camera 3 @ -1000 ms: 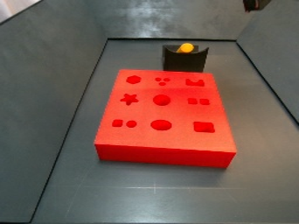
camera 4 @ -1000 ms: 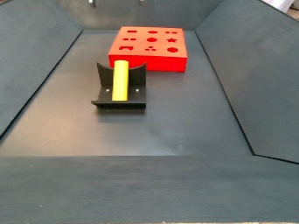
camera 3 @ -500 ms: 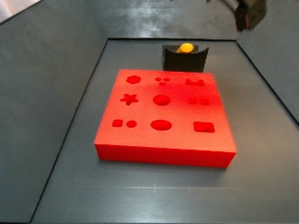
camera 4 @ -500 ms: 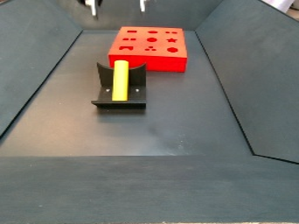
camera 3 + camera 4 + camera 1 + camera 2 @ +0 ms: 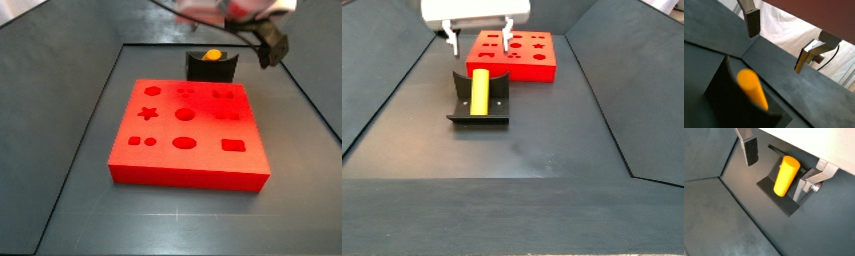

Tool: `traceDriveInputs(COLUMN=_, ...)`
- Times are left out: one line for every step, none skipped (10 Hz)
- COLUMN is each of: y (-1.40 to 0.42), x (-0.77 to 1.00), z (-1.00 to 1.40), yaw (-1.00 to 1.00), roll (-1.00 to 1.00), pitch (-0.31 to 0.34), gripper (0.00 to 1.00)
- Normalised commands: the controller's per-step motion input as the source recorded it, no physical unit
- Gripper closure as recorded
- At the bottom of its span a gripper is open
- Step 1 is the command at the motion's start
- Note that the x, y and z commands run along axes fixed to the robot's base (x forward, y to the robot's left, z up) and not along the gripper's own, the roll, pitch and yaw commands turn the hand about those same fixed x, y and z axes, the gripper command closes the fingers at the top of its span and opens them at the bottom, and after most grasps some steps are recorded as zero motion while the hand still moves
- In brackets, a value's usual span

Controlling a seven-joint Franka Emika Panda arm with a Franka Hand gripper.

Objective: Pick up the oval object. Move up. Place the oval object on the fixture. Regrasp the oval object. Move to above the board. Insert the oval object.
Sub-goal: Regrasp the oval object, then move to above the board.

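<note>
The oval object (image 5: 477,92) is a yellow-orange peg lying lengthwise in the notch of the dark fixture (image 5: 480,117), apart from the fingers. It also shows in a side view (image 5: 213,54) on the fixture (image 5: 211,69). The gripper (image 5: 477,42) hangs open and empty just above the far end of the fixture, next to the red board (image 5: 513,55). In both wrist views the open gripper (image 5: 775,182) (image 5: 777,42) is clear of the peg (image 5: 786,175) (image 5: 753,89), fingers (image 5: 751,150) wide apart. In a side view the gripper (image 5: 254,35) is blurred.
The red board (image 5: 187,130) with several shaped holes lies on the dark floor, one short side toward the fixture. Sloped dark walls (image 5: 382,90) enclose the floor on both sides. Bare floor (image 5: 516,170) stretches on the fixture's side away from the board.
The gripper has come down from the frame's upper edge into full view, and now hangs open just above the fixture and peg. The peg and board have not moved.
</note>
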Motion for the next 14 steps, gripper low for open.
traceDriveInputs(y=0.04, x=0.1, z=-1.0, yaw=0.01, roll=0.07, pitch=-0.114, gripper=0.0)
traceDriveInputs(y=0.03, x=0.12, z=-0.97, yaw=-0.03, roll=0.07, pitch=-0.084, gripper=0.0)
traceDriveInputs(y=0.03, x=0.11, z=-0.87, yaw=-0.04, roll=0.07, pitch=-0.072, gripper=0.0)
traceDriveInputs(y=0.01, x=0.08, z=-0.62, yaw=-0.04, roll=0.07, pitch=-0.045, gripper=0.0)
traceDriveInputs(y=0.01, x=0.07, z=-0.52, yaw=-0.04, roll=0.07, pitch=-0.032, gripper=0.0)
traceDriveInputs(y=0.01, x=0.07, z=-0.33, yaw=-0.03, roll=0.06, pitch=-0.018, gripper=0.0)
traceDriveInputs(y=0.0, x=0.05, z=-0.21, yaw=-0.02, roll=0.05, pitch=0.003, gripper=0.0)
traceDriveInputs(y=0.0, x=0.01, z=-0.18, yaw=-0.02, roll=0.05, pitch=0.001, gripper=0.0)
traceDriveInputs(y=0.0, x=0.01, z=-0.18, yaw=-0.01, roll=0.05, pitch=0.001, gripper=0.0)
traceDriveInputs(y=0.0, x=0.01, z=-0.18, yaw=-0.01, roll=0.05, pitch=0.001, gripper=0.0)
traceDriveInputs(y=0.0, x=0.01, z=-0.18, yaw=-0.01, roll=0.05, pitch=0.002, gripper=0.0)
traceDriveInputs(y=0.0, x=0.01, z=-0.18, yaw=0.0, roll=0.05, pitch=0.002, gripper=0.0)
traceDriveInputs(y=0.0, x=0.0, z=0.0, yaw=0.0, roll=0.0, pitch=0.0, gripper=1.0)
traceDriveInputs(y=0.09, x=0.08, z=1.0, yaw=-0.09, roll=0.05, pitch=0.313, gripper=1.0)
